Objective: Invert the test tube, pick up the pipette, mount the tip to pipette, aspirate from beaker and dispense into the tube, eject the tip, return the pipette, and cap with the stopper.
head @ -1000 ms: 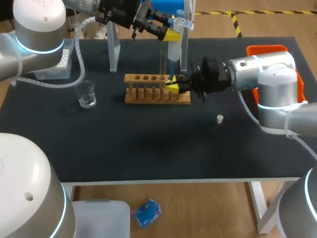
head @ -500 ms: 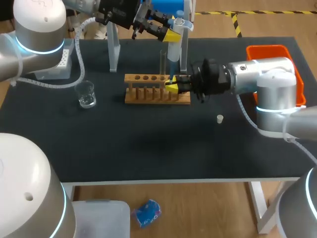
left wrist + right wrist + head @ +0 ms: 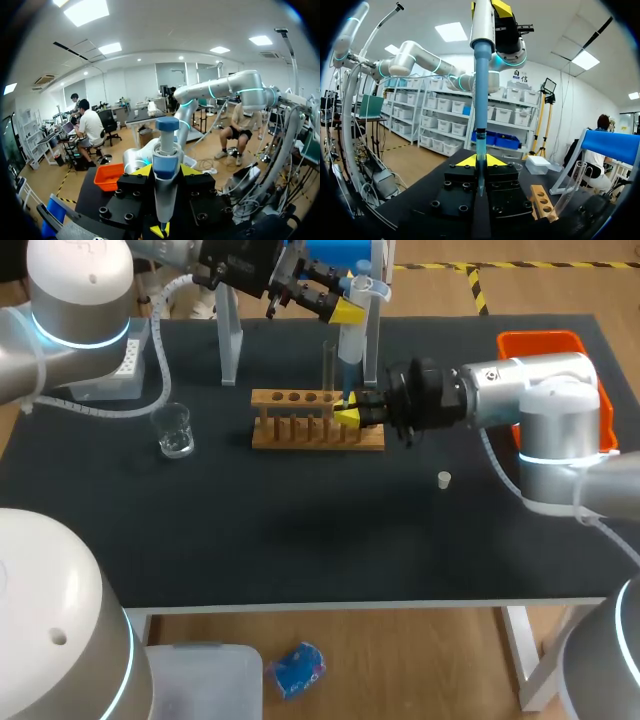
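My left gripper (image 3: 345,310) is shut on the pipette (image 3: 352,340), which hangs upright above the wooden rack (image 3: 300,435). In the left wrist view the pipette (image 3: 165,170) stands between the yellow fingers, its blue plunger end up. My right gripper (image 3: 348,417) is at the rack's right end, shut on a thin pipette tip (image 3: 480,167). The pipette's blue lower end reaches down into that tip's mouth. A glass tube (image 3: 327,365) stands tall in the rack. The small white stopper (image 3: 444,479) lies on the mat to the right. The beaker (image 3: 175,430) sits left of the rack.
An orange bin (image 3: 540,340) sits at the table's right edge behind my right arm. A white tip box (image 3: 112,375) is at the far left, and the pipette stand (image 3: 230,340) rises behind the rack. The table's front half is bare black mat.
My right arm's forearm has shifted slightly. Both grippers, the pipette and the tube stay where they were.
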